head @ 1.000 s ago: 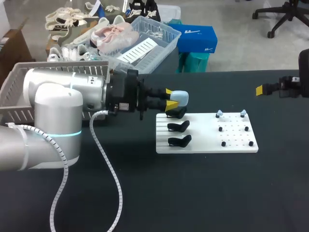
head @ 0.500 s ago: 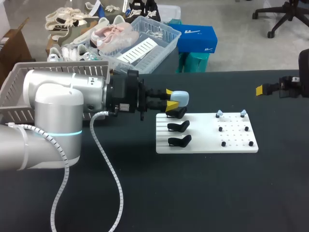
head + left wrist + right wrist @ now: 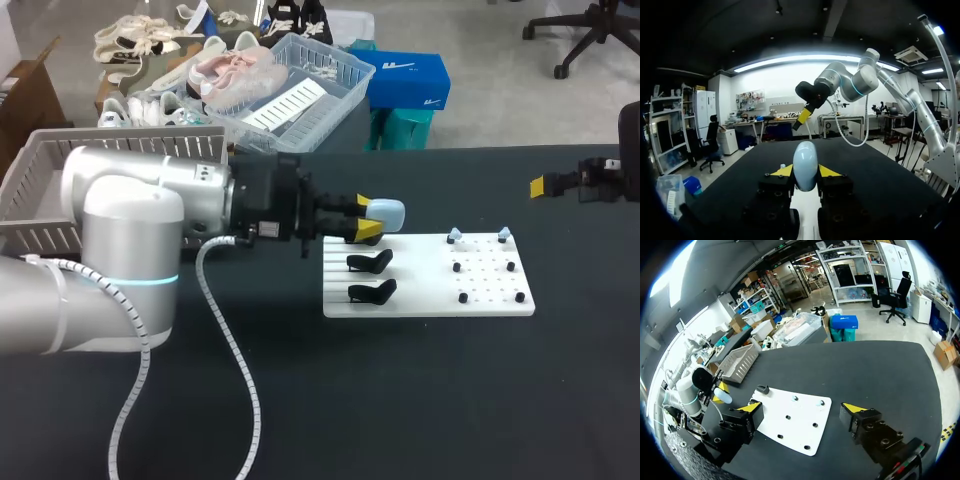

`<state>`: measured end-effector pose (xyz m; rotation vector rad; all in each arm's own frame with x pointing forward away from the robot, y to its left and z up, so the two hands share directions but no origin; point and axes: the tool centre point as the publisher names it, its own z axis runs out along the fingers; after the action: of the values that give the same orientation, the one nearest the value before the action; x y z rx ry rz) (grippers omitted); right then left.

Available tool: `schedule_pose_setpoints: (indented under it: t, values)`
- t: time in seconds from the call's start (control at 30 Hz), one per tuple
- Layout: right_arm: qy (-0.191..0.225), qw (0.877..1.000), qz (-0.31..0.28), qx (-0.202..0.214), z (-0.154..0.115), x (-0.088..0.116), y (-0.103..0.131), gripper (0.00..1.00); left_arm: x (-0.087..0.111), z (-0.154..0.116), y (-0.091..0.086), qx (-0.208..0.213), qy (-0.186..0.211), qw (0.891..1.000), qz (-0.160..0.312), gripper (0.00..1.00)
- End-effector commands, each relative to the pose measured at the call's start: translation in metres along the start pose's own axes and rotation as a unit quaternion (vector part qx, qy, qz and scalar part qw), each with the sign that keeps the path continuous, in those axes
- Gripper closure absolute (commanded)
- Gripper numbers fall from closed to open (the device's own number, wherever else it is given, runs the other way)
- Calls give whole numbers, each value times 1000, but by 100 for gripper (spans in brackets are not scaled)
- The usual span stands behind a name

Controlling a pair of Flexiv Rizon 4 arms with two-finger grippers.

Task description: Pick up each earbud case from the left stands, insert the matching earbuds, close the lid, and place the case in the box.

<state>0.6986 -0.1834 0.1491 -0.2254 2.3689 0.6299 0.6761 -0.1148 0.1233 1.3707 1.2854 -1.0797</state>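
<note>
Early yet: my left fingers clamp the pale-blue case above the white board's far-left corner. The earbuds sit uninserted on that board, and my right fingers are apart.

black table, white board lying flat

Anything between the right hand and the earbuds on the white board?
Nothing visible does: only dark tabletop lies between the right hand and the earbuds. The left hand holds the case near the stands.
</note>
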Motion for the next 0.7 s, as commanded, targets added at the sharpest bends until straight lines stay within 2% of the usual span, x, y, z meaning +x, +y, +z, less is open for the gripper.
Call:
schedule_pose_setpoints:
  t: [0.03, 0.33, 0.7]
  values:
    - [0, 1000, 0, 0, 1, 0, -1, 0, 2, 8, -2, -9, 3, 1000, -1, 100]
    - [3, 1000, -7, 7, 0, 5, 5, 0, 9, 15, -15, -25, 1, 999, -19, 100]
    - [14, 998, -59, 1, -2, 26, 48, 0, 18, 23, -17, -28, 0, 999, -22, 100]
